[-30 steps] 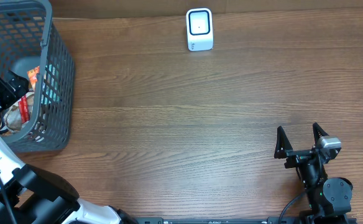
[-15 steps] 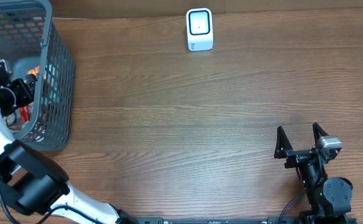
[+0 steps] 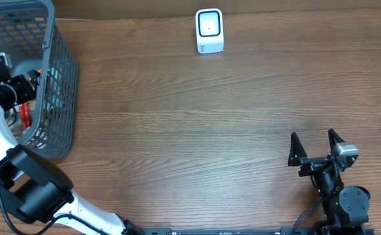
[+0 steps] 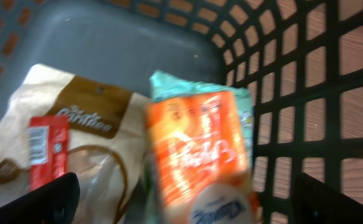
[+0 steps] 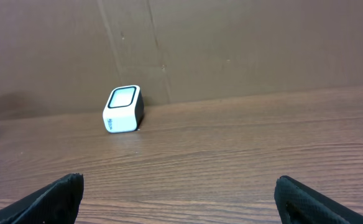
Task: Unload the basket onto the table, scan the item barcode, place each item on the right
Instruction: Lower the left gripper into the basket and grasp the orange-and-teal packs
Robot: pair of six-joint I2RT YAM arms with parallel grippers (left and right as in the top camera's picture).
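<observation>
**Two-arm scanning station: left gripper over the basket, right gripper idle**

The wooden table fills the overhead view. At its far left corner stands a grey mesh basket, which holds the goods. The left arm reaches in over the basket's near rim, and the left gripper hangs above the contents with its jaws spread wide, grasping nothing. The right gripper is held up above the near right edge of the table, well apart from the basket, its jaws likewise spread and empty.

In the left wrist view, a cream and brown bag lies on the basket floor to the left. An orange packet lies between the spread fingers, overlapping the bag's right edge and covering most of a teal packet. A small red packet rests on the bag. The white scanner stands upright at the far edge of the table, near the middle.
</observation>
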